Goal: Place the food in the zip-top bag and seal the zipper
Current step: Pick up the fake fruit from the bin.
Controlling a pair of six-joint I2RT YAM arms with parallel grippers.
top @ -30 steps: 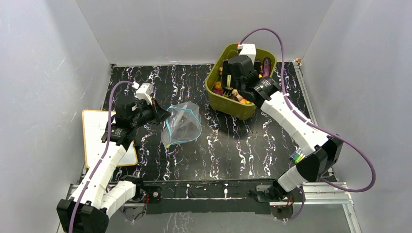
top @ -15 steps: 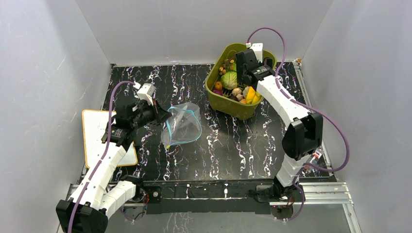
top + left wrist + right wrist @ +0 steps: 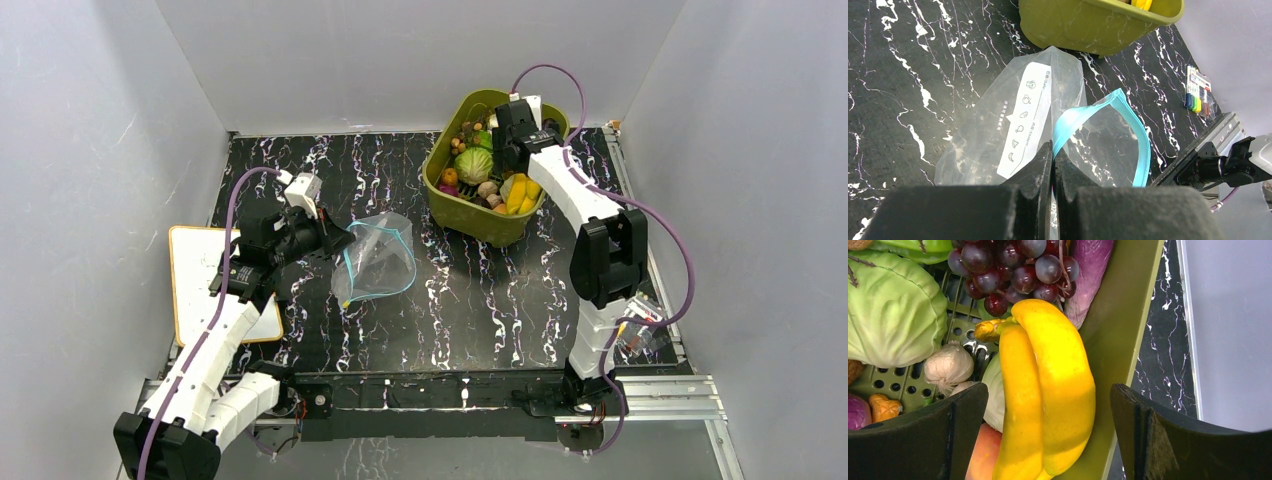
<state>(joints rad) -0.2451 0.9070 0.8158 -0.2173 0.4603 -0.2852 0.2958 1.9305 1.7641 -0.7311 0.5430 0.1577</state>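
Note:
The clear zip-top bag [image 3: 380, 262] hangs over the black marble table, its mouth gaping; it fills the left wrist view [image 3: 1013, 125]. My left gripper [image 3: 335, 240] is shut on the bag's edge by the light blue zipper [image 3: 1128, 115], jaws pinched together [image 3: 1053, 150]. The food lies in the olive tub [image 3: 500, 228]. My right gripper [image 3: 507, 150] hangs open above it. In the right wrist view yellow bananas [image 3: 1048, 390] lie between its spread fingers [image 3: 928, 435], untouched, beside grapes [image 3: 1013, 270], cabbage [image 3: 893, 310], a purple eggplant [image 3: 1090, 270] and the tub wall [image 3: 1118, 350].
A white board [image 3: 195, 290] lies at the table's left edge under the left arm. A small pack of markers [image 3: 635, 335] lies at the front right, near the metal rail. Grey walls close in the back and both sides.
My right arm has moved down and across to the bananas in the tub. My left gripper keeps its hold on the bag, almost unmoved.

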